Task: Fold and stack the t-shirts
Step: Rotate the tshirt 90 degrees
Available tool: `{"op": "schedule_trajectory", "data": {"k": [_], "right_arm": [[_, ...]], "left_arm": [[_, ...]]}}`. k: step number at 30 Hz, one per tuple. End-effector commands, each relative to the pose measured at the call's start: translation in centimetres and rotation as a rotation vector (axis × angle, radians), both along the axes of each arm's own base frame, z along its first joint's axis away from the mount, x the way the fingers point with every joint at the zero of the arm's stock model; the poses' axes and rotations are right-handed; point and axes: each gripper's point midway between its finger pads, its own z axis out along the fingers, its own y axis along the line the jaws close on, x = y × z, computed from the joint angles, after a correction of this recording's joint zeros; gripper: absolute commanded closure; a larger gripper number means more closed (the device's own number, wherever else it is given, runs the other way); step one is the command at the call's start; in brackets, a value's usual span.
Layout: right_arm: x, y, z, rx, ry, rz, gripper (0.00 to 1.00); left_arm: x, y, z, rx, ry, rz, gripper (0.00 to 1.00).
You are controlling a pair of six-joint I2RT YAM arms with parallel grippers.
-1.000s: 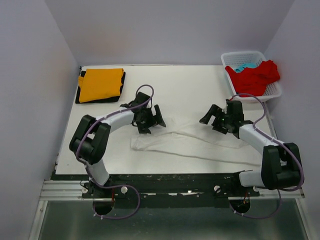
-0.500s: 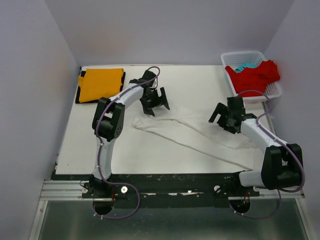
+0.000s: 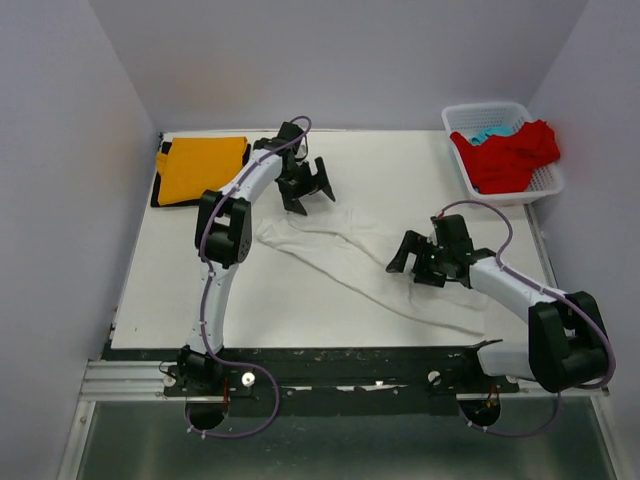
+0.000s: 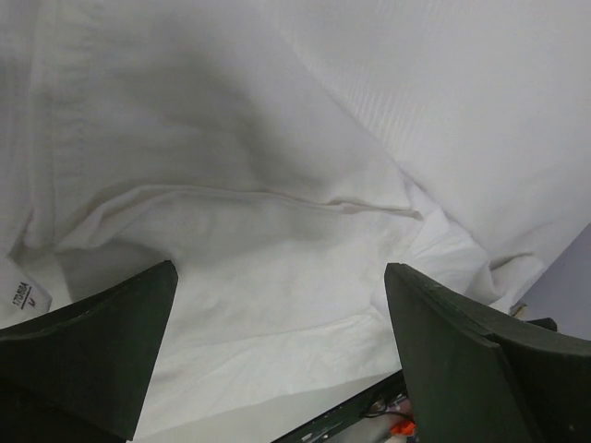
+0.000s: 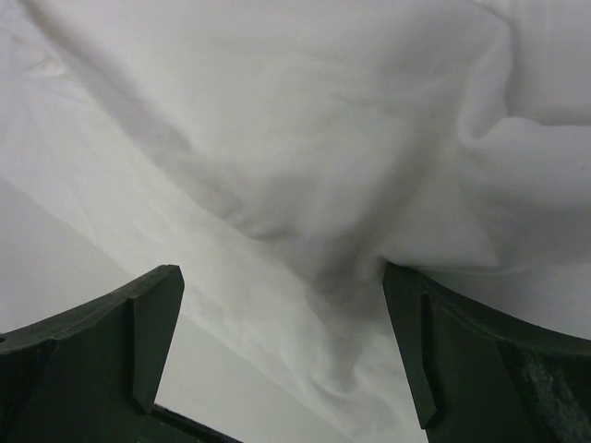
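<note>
Across the middle of the surface (image 3: 180,290) lies the white t-shirt (image 3: 340,255), drawn into a long rumpled band running from left of centre toward the near right corner, not yet folded. Cloth looks thin, limp and light. Judged to sag as soon as it is lifted and to hold no crease unaided; damage is unlikely, but a single layer may slip out of a shallow pinch. Best hold, by judgement: hem, shoulder seams or sleeve edges, pinched through all layers at two well-separated points so the panel spreads. A small sewn label (image 4: 23,300) shows in the left wrist view, so the collar is probably at that end. Left arm (image 3: 262,178) reaches toward the far edge, its jaws released and spread wide near the band's left end, holding nothing. Right arm (image 3: 510,285) has its jaws likewise wide apart over a fold toward the band's right end, nothing gripped. Far left corner: folded orange t-shirt (image 3: 202,170) lying on a black t-shirt (image 3: 158,202). Far right corner: basket (image 3: 545,185) holding the red t-shirt (image 3: 505,155) and the light blue t-shirt (image 3: 487,132). Pale walls (image 3: 350,60) close in on three sides.
</note>
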Motion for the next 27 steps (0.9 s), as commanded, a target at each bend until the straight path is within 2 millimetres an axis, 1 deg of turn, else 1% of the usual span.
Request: {"op": "schedule_trajectory", "data": {"k": [1,3,5,6,7,10,11,13,15,16,17,18,19,20,21,22,23,24,25,26,27], "right_arm": [[-7.7,3.3,-2.5,0.069,0.229,0.072,0.00],[-8.8,4.9,-1.7,0.084,0.223,0.113,0.00],[-9.0,5.7,-0.8,0.084,0.190,0.123,0.00],[-8.7,5.5,-0.4,0.066,0.171,0.115,0.00],[-8.1,5.4,0.4,0.052,0.138,0.110,0.00],[-5.5,4.4,2.7,-0.029,0.004,0.098,0.00],[-4.5,4.1,3.7,-0.060,-0.060,0.124,0.00],[-2.1,3.9,6.1,-0.122,-0.221,0.188,0.00],[0.5,4.6,9.2,-0.137,-0.400,0.253,0.00],[1.8,5.5,10.9,-0.123,-0.499,0.281,0.00],[2.6,6.7,12.5,-0.091,-0.572,0.333,0.00],[3.0,7.9,13.4,-0.076,-0.625,0.419,0.00],[3.3,9.5,14.6,-0.034,-0.683,0.499,0.00],[3.7,10.8,14.9,-0.019,-0.722,0.586,0.00],[3.6,12.6,15.6,0.011,-0.768,0.696,0.00],[4.2,13.9,15.6,0.012,-0.808,0.755,0.00],[4.9,15.2,15.4,-0.004,-0.814,0.806,0.00],[5.1,16.5,14.5,-0.051,-0.818,0.895,0.00],[5.7,17.7,13.4,-0.118,-0.807,0.953,0.00],[6.6,18.8,12.6,-0.189,-0.810,0.990,0.00],[6.9,20.1,10.8,-0.248,-0.799,1.061,0.00]], "left_arm": [[0.0,0.3,0.9,-0.052,0.024,-0.012,0.01],[0.4,0.8,0.5,-0.046,0.029,-0.006,0.01],[0.7,1.0,0.6,-0.054,0.028,-0.012,0.01],[0.7,1.2,0.6,-0.050,0.028,-0.009,0.01],[0.8,1.3,0.7,-0.050,0.021,-0.012,0.01],[1.1,1.6,1.9,-0.059,-0.015,-0.027,0.01],[1.1,1.6,2.7,-0.069,-0.028,-0.036,0.01],[1.1,1.8,5.5,-0.066,-0.082,-0.055,0.02],[0.8,2.6,9.3,-0.048,-0.176,-0.047,0.01],[0.3,3.1,11.6,-0.040,-0.234,-0.041,0.02],[-0.3,4.0,14.0,-0.012,-0.295,-0.017,0.01],[-1.3,5.4,15.1,0.038,-0.324,0.019,0.01],[-2.6,6.8,17.3,0.071,-0.384,0.068,0.02],[-3.9,8.5,17.5,0.125,-0.411,0.131,0.01],[-5.5,9.8,19.1,0.131,-0.478,0.184,0.01],[-7.4,11.2,18.0,0.162,-0.484,0.238,0.01],[-9.2,12.5,18.6,0.159,-0.525,0.315,0.01],[-11.2,13.9,16.9,0.180,-0.521,0.374,0.01],[-12.9,14.7,16.9,0.154,-0.557,0.432,0.01],[-14.7,15.7,15.9,0.141,-0.582,0.488,0.01],[-16.4,16.5,13.6,0.146,-0.563,0.529,0.01]]}}
